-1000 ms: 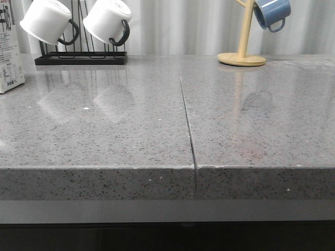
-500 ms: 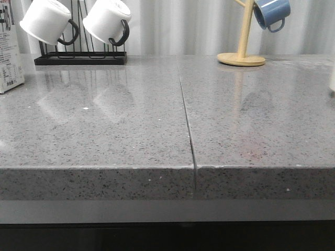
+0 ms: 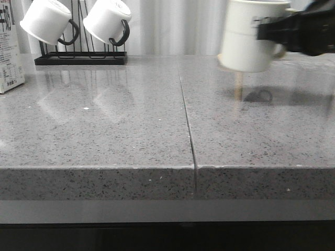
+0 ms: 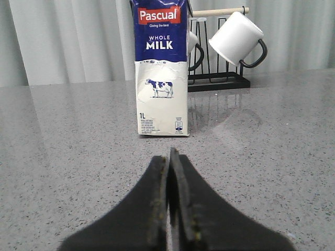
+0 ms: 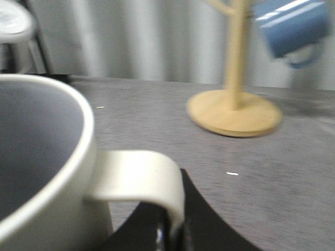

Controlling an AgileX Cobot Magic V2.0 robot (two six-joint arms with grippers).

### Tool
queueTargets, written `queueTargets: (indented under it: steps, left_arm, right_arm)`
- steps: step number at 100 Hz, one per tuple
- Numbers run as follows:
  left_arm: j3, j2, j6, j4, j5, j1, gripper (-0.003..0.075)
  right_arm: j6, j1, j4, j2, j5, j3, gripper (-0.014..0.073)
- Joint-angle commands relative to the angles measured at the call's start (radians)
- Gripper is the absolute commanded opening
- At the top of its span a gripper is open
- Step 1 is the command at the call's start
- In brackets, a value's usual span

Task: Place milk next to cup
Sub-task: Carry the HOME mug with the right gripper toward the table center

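Front view: your right arm reaches in from the right edge at the far side of the counter (image 3: 131, 125), held level and well above the surface. Its right pincer (image 3: 280, 32) is blurred, but it carries the cup (image 3: 246, 36) upright in the air by the handle side. The cup hangs in front of the wooden mug tree (image 3: 238, 86), of which only the reflection of the stem shows below it. The milk (image 3: 9, 49) stands at the far left edge, partly cut off, well apart from the cup. Two white mugs (image 3: 47, 21) hang tilted on a black rack (image 3: 81, 57) at the back left. Your left arm does not appear here.

Left wrist view: your left pincer (image 4: 170, 172) sits low over the counter with its fingers pressed together and nothing between them. The milk (image 4: 160, 68) stands upright straight ahead of it, apart from the tips, beside the black rack (image 4: 217, 81) and a white mug (image 4: 235, 37).

Right wrist view: the right pincer (image 5: 170, 230) is clamped on the cup's handle (image 5: 138, 180), the cup body filling the near side. Beyond stand the mug tree (image 5: 234, 112) and a hanging blue mug (image 5: 293, 26).
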Motion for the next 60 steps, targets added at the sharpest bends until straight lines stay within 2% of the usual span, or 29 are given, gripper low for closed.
queueTargets:
  steps: [1,25,60]
  left_arm:
    - [0.044,-0.031,-0.011,-0.001,-0.082,0.006,-0.002]
    - [0.044,-0.031,-0.011,-0.001,-0.082,0.006,-0.002]
    - [0.044,-0.031,-0.011,-0.001,-0.082,0.006,-0.002]
  right_arm:
    - [0.007,0.049,-0.018,0.001,-0.079,-0.064,-0.0064]
    - [0.007,0.138,-0.018,0.103,-0.062,-0.153,-0.0064]
    - [0.007,0.15,-0.023,0.153,-0.039,-0.184,-0.0064]
